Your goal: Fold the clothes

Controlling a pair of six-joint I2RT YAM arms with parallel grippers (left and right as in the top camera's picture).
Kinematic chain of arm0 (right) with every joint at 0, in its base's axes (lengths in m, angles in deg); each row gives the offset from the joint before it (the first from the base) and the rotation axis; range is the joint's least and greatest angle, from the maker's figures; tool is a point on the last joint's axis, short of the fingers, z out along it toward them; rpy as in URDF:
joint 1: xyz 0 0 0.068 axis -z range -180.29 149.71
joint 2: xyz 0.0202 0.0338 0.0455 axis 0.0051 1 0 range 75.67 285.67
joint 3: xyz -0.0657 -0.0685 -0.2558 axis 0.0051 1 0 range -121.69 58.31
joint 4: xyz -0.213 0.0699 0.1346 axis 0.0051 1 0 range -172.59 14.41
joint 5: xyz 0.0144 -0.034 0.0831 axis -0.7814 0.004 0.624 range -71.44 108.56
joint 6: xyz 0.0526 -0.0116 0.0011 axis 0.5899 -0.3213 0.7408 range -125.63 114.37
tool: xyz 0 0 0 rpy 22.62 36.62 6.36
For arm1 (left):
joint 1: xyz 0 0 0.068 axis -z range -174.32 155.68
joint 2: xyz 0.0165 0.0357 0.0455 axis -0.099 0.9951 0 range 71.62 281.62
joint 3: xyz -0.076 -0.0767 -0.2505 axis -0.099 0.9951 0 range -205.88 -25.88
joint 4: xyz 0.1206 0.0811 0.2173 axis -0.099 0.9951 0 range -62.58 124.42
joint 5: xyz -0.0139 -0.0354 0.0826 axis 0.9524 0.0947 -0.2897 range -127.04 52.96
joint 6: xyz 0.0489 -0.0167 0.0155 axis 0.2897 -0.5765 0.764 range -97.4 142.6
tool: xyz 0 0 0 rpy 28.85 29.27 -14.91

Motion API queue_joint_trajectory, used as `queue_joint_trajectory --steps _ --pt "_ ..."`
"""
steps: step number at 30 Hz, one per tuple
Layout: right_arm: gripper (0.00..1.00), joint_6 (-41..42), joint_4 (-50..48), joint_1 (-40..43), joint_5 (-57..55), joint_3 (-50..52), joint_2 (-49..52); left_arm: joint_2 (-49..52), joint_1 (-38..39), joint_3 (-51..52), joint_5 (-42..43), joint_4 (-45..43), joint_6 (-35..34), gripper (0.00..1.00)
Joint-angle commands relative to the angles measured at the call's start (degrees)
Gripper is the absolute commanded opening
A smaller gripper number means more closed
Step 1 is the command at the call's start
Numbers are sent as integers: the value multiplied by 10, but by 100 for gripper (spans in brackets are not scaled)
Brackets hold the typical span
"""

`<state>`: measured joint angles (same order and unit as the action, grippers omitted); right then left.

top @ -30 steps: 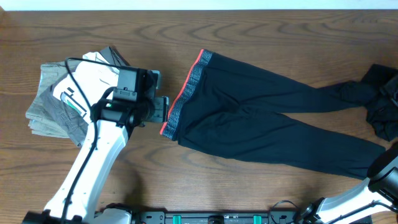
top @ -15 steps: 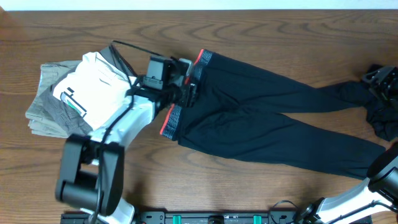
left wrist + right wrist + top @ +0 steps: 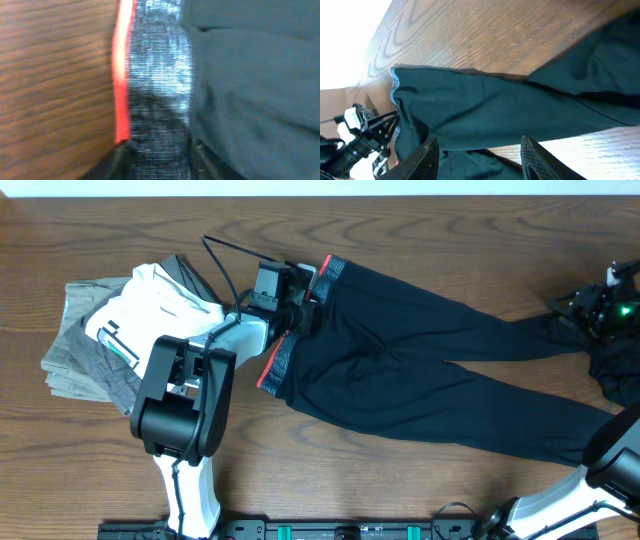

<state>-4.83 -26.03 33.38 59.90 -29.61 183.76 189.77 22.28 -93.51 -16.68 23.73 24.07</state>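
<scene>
The black trousers (image 3: 420, 370) lie flat across the table, their grey waistband with a coral red edge (image 3: 283, 352) at the left and the legs running right. My left gripper (image 3: 308, 302) is down on the upper part of the waistband. In the left wrist view its fingers (image 3: 160, 162) are open, one on each side of the grey band (image 3: 160, 85). My right gripper (image 3: 592, 305) hovers over the bunched end of the upper leg at the far right. In the right wrist view it is open (image 3: 480, 160) and empty above the trouser leg (image 3: 495, 115).
A pile of folded grey and white clothes (image 3: 115, 335) lies at the left, beside my left arm. A crumpled black cloth (image 3: 618, 375) lies at the right edge. Bare wood (image 3: 400, 240) runs along the back.
My left arm has swung from left of the waistband up and right onto its upper part. My right gripper has moved left over the leg ends at the far right.
</scene>
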Motion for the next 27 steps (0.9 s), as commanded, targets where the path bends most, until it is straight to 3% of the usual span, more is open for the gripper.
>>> queue_joint_trajectory --steps 1,3,5,9,18,21,24,27 --pt "50 -17 0 -17 -22 3 -24 21 -2 -2 -140 43 -17 20" --pt "50 -17 -2 -27 -70 3 -24 21 -5 -2 -255 82 -49 11" --pt "50 -15 -4 -35 -118 3 -24 21 -12 -2 -317 118 -66 6" --pt "53 36 -12 -49 -230 3 -24 21 -40 -2 -391 182 -123 6" --pt "57 93 -39 -52 -308 4 -11 10 -73 -3 -369 207 -134 6" --pt "57 93 -45 -56 -322 6 9 0 -71 -7 -345 205 -128 12" --pt "54 99 -55 -58 -323 7 40 -6 -71 -12 -323 201 -116 15" --pt "45 116 -79 -59 -316 7 76 -7 -71 -14 -302 202 -116 16"
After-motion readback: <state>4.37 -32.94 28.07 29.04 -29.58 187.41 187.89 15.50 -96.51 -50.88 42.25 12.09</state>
